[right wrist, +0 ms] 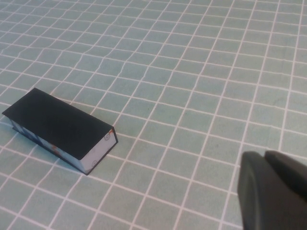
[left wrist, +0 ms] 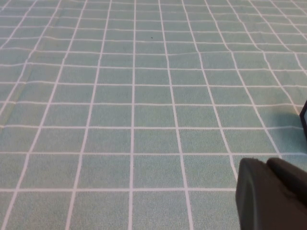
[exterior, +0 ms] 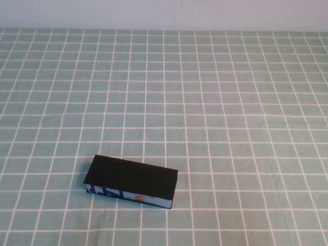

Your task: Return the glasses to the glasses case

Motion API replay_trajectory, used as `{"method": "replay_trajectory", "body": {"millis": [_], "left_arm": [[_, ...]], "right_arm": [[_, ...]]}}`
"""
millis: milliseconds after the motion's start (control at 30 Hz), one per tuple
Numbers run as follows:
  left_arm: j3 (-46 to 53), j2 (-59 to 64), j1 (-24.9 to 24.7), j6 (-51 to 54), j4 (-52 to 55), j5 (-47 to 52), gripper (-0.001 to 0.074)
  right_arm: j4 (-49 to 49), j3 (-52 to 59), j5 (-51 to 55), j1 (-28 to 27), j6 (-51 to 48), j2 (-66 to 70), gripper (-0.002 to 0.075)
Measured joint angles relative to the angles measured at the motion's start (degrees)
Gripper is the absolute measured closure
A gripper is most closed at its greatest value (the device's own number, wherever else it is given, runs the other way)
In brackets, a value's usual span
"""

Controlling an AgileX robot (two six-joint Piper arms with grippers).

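At seven o'clock on the checked cloth [exterior: 230,102]: glasses case [exterior: 132,179], lid down, rigid, light; I'd pinch its long sides. Left gripper [left wrist: 271,196], right gripper [right wrist: 273,191] parked off-table; both jaws shut.

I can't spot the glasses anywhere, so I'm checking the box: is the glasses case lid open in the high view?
No, the glasses case lies shut, its flat black lid down over the printed front side.

Print on the glasses case [exterior: 128,196] front seems too small to read.
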Motion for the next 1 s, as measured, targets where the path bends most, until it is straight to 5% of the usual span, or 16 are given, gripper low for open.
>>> {"method": "replay_trajectory", "body": {"millis": [667,1000], "left_arm": [[0.0,0.0,0.0,0.0,0.0,0.1,0.0736],[0.0,0.0,0.0,0.0,0.0,0.2,0.0736]], "right_arm": [[0.0,0.1,0.0,0.0,0.0,-0.7,0.0738],[-7.6,5.4,-5.1,-1.2,0.1,-14.4,0.0738]]}}
